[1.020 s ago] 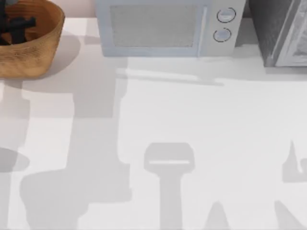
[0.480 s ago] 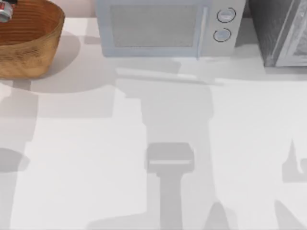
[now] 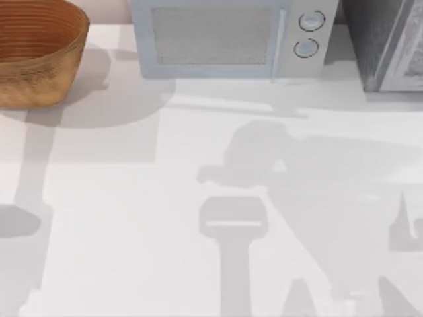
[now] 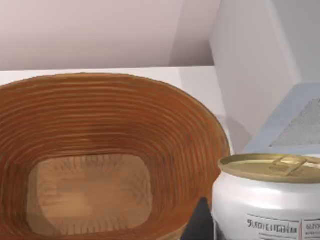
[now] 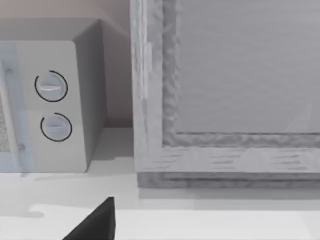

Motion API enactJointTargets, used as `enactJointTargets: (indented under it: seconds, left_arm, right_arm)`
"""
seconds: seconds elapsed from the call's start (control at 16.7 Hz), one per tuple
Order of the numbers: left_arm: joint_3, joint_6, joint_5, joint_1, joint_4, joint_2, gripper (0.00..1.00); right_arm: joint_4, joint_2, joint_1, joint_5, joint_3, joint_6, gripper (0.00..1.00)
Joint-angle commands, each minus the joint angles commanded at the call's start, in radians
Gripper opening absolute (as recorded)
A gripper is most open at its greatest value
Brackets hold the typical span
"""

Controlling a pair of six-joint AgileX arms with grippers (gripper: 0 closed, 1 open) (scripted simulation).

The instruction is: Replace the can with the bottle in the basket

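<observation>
The wicker basket (image 3: 39, 59) stands at the table's far left corner, and its ribbed inside (image 4: 90, 195) holds nothing. The white can (image 4: 267, 205) with its dull gold top hangs close before the left wrist camera, beside and above the basket's rim. My left gripper (image 4: 235, 230) is shut on it, one dark finger (image 4: 199, 222) showing against its side. A dark part of my right gripper (image 5: 95, 222) shows low over the table, facing the back right appliances. The bottle is out of view.
A pale blue microwave (image 3: 225, 36) with two knobs (image 5: 52, 105) stands at the back middle. A grey box-like appliance (image 3: 390, 43) fills the back right corner. Arm shadows lie across the white tabletop (image 3: 132, 218).
My left gripper rose out of the basket with the can and left the top view at the upper left. The basket now holds nothing. A large arm shadow has spread over the table's middle right.
</observation>
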Motion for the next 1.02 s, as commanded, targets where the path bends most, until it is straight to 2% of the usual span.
enactJointTargets:
  seconds: [0.6,0.84,1.02]
  left_arm:
    - [-1.193,-0.016,-0.134,-0.040,0.553,-1.093,0.00]
    - [-1.529,-0.023,-0.185,-0.040,0.710,-1.402,0.00]
    - [-1.678,-0.028,-0.211,-0.038,0.784,-1.547,0.00]
  right_arm:
    - [0.000,0.000,0.000,0.000,0.000,0.000,1.00]
    - [0.000,0.000,0.000,0.000,0.000,0.000,1.00]
    - [0.000,0.000,0.000,0.000,0.000,0.000,1.00]
